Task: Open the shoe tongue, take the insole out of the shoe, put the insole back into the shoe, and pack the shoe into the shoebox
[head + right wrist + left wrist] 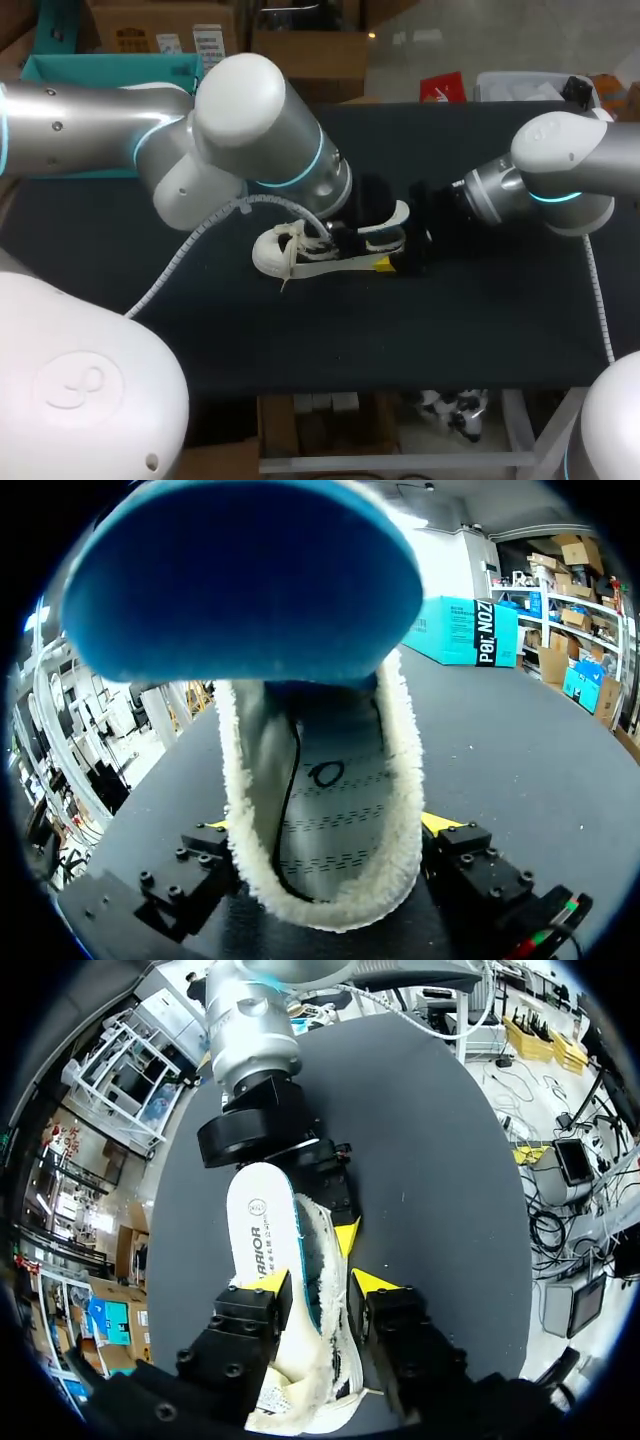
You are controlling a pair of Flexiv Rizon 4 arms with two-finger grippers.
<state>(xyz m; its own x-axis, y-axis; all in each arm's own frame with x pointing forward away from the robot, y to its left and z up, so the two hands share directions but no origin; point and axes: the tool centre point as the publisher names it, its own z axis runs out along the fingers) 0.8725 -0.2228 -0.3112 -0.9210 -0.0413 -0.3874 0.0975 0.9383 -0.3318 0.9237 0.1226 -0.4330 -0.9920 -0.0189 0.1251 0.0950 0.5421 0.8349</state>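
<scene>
at the table's [480,320] far left corner, a teal shoebox [110,72] is seen, well apart from the work. next, the left gripper [322,1282] is set over the middle of the white sneaker [268,255]. in its wrist view one yellow-tipped finger [275,1282] is placed above the insole and the other beyond the sneaker's side, part open, with nothing pinched between them.

the sneaker lies at the middle of the table, toe toward the left and heel toward the right. the insole [260,1230] is only partly seated. its front is hidden down inside the sneaker, while its heel end is arched up out of the collar, white face upward and blue underside turned to the right wrist camera. at the heel, the right gripper [325,830] is placed with a finger on either side of the collar, but the gripper is open and the sneaker is not clamped there.

the insole step is judged to be in hand; whether removal or return cannot be told. if return, the raised heel end would need to be pressed flat inside the collar, with the opening held wide, before the sneaker could be carried left to the shoebox.
</scene>
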